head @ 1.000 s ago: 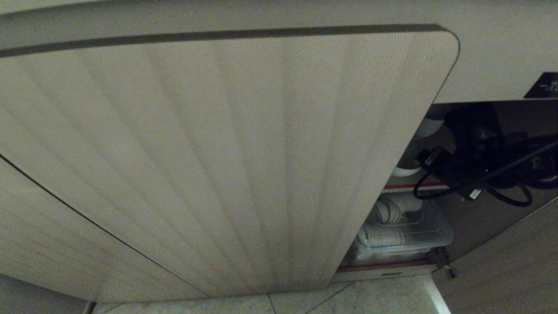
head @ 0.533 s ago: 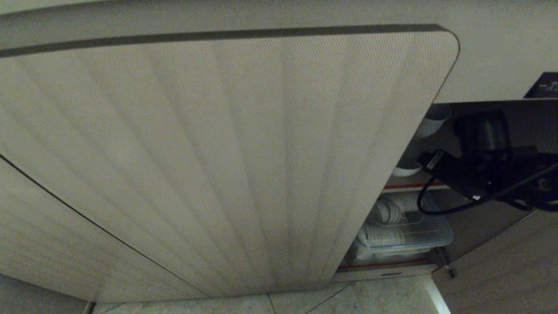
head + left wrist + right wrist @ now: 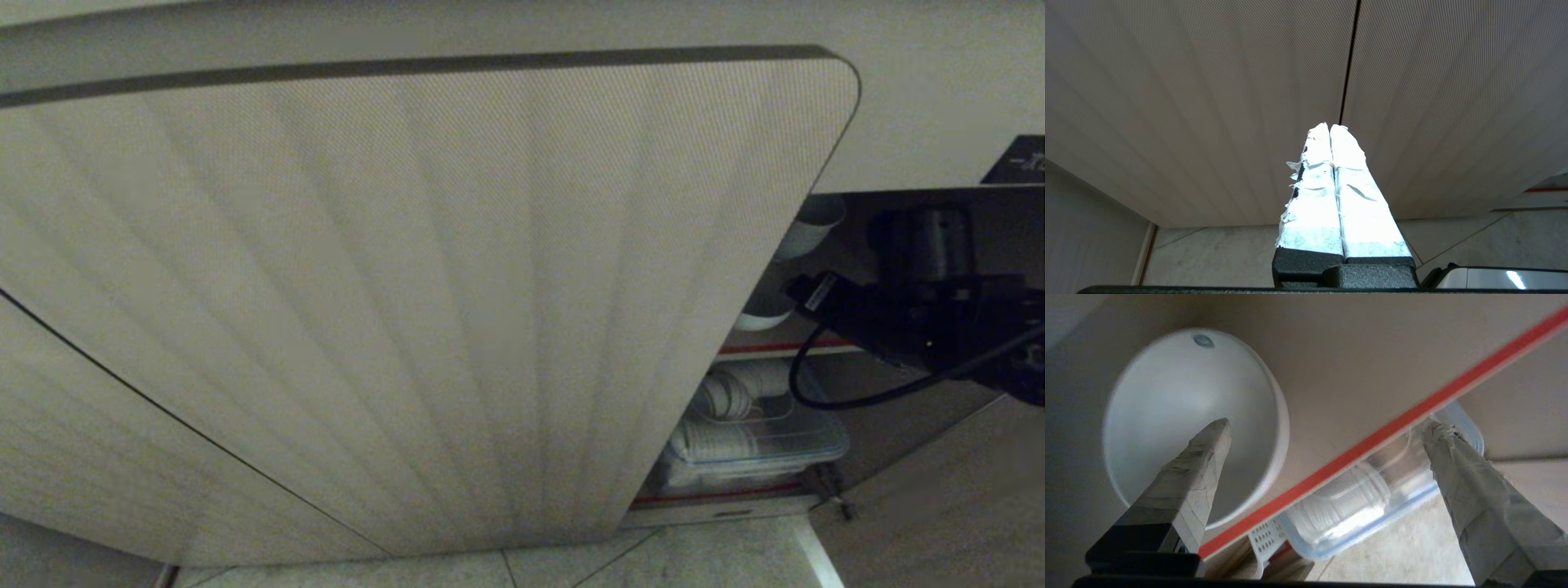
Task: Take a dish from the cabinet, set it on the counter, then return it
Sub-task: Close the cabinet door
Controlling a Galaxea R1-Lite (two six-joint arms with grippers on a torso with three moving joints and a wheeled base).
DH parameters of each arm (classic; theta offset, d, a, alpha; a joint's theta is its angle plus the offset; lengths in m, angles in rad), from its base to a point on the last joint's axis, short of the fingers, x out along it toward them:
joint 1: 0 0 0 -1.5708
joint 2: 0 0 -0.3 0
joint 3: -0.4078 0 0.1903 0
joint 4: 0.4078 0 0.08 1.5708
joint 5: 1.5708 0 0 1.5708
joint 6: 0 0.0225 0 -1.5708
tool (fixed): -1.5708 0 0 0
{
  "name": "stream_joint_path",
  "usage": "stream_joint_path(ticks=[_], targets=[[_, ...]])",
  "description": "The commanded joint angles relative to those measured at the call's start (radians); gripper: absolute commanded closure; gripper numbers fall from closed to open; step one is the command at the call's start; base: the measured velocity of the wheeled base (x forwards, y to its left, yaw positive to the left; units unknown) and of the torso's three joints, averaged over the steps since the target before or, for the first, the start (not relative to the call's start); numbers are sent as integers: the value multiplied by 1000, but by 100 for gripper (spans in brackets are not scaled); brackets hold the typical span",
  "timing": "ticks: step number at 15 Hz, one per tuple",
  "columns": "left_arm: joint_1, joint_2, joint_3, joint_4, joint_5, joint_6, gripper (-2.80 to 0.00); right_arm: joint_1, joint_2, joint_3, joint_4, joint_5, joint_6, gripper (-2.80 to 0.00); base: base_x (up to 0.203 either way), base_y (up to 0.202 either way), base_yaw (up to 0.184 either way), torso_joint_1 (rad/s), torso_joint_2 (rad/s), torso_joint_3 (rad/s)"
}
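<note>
The cabinet's ribbed beige door (image 3: 424,310) fills the head view, and beside it the cabinet stands open on the right. White dishes (image 3: 763,314) sit on the brown shelf with the red front edge (image 3: 767,349). My right arm (image 3: 914,318) reaches into that opening. In the right wrist view a white dish (image 3: 1180,396) rests on the shelf (image 3: 1355,375). My right gripper (image 3: 1327,424) is open, with one fingertip (image 3: 1208,449) in front of the dish and nothing held. My left gripper (image 3: 1329,128) is shut and empty, parked before the closed doors (image 3: 1208,102). The counter's cream front edge (image 3: 914,106) runs above.
A clear lidded plastic container (image 3: 759,441) of white ware sits under the shelf, and it also shows in the right wrist view as the container (image 3: 1372,498). The swung-out right door (image 3: 939,506) stands at the lower right. Pale tiled floor (image 3: 718,555) lies below.
My right arm has turned at the wrist and shifted slightly to the right within the opening, uncovering an upper white dish. The gripper has stayed open. The left arm has not moved.
</note>
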Motion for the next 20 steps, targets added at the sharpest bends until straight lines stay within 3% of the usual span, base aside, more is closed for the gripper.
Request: stream_joint_path(ticks=[1, 8, 20], targets=[[0, 0, 0, 0, 0, 0, 0, 1, -3, 20, -32, -2, -53, -280, 0, 0, 0, 0, 0, 0], [0, 0, 0, 0, 0, 0, 0, 2, -18, 84, -147, 5, -200, -280, 0, 0, 0, 0, 0, 0], [0, 0, 0, 0, 0, 0, 0, 21, -77, 143, -151, 7, -234, -280, 0, 0, 0, 0, 0, 0]])
